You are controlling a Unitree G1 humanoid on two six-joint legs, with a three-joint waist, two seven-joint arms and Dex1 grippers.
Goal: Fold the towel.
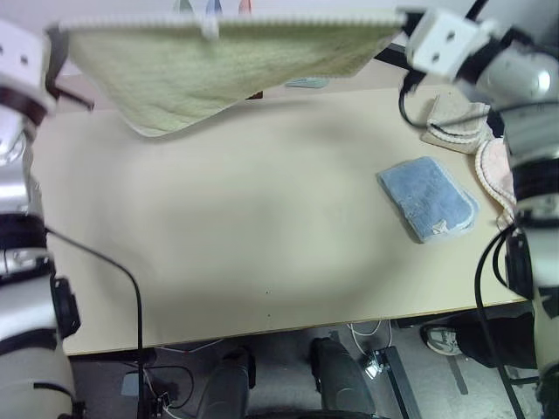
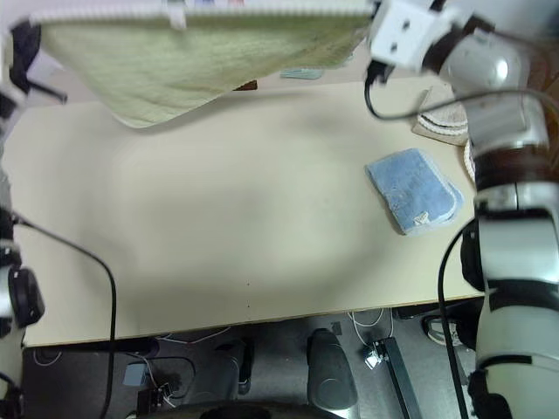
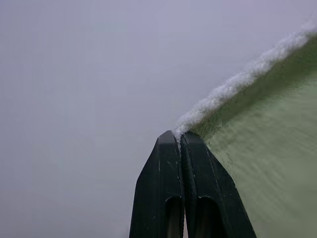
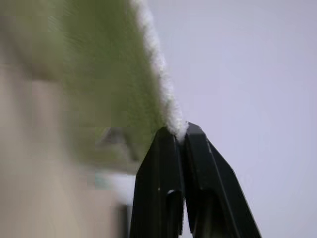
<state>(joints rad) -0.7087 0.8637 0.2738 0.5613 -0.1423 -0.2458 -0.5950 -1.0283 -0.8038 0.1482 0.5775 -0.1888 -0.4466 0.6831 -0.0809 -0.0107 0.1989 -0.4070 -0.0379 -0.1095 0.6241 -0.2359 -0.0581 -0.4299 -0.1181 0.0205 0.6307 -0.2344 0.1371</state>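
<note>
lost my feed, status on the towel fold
Both claws shut, left claw and right claw pinching the towel edge. Towel stretched above table. Blue towel aside, nothing blocking.

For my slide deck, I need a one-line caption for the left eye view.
Both pincers hold the green towel stretched above the table, a blue towel lying at its right.

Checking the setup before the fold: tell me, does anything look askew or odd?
Nothing is damaged or spilled. The green towel hangs unevenly between the left gripper and right gripper, sagging lower toward the left.
</note>
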